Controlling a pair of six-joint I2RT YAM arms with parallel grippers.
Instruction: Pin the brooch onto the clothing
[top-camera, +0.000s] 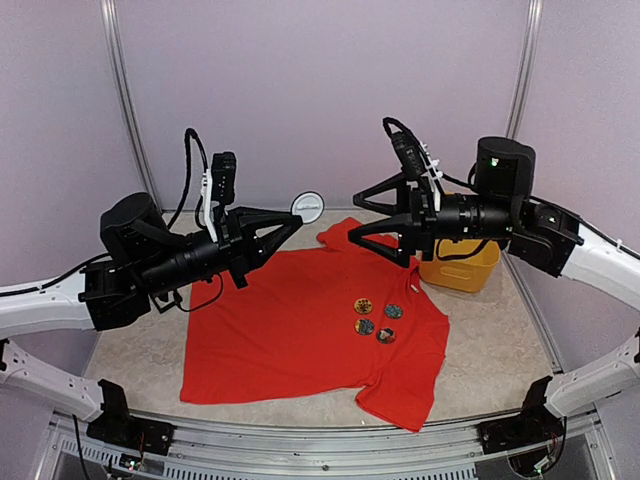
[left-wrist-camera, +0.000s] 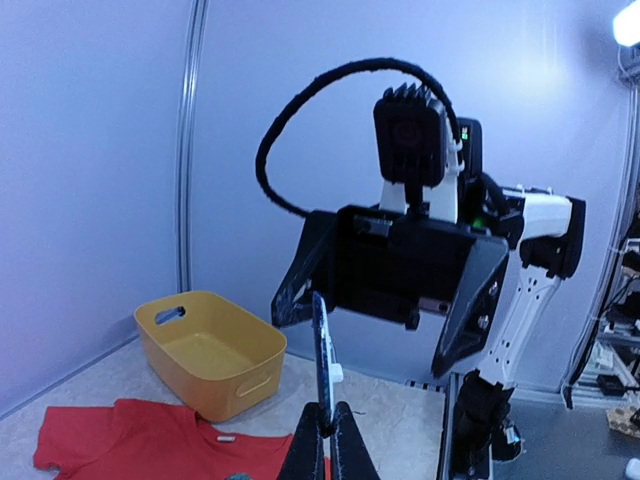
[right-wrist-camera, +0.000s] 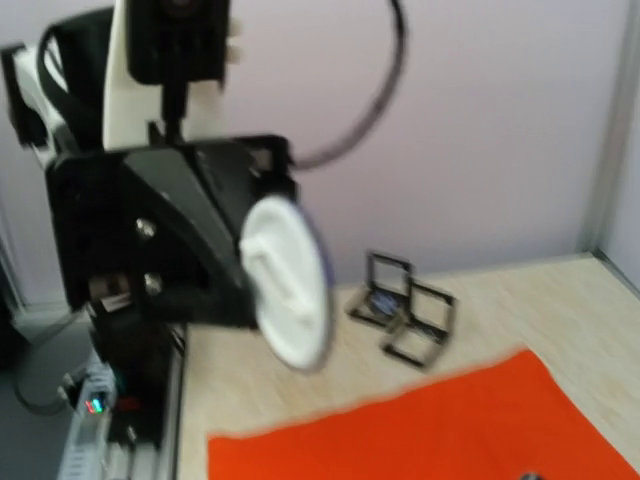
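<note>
**White brooch gripped above a red T-shirt, facing end effector spread wide**
The red T-shirt (top-camera: 290, 330) lies flat on the desk (top-camera: 490, 340) at lower centre, with four round badges (top-camera: 365, 326) on its right side. Above its body, the left end effector (top-camera: 298, 220) pinches a white round brooch (top-camera: 308, 207) by the edge. The right end effector (top-camera: 353, 220) faces it, jaws wide apart. A yellow basket (top-camera: 462, 270) sits behind, at centre right.

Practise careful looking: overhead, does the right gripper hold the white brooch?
No, the left gripper grips the white brooch; the right gripper is open.
</note>
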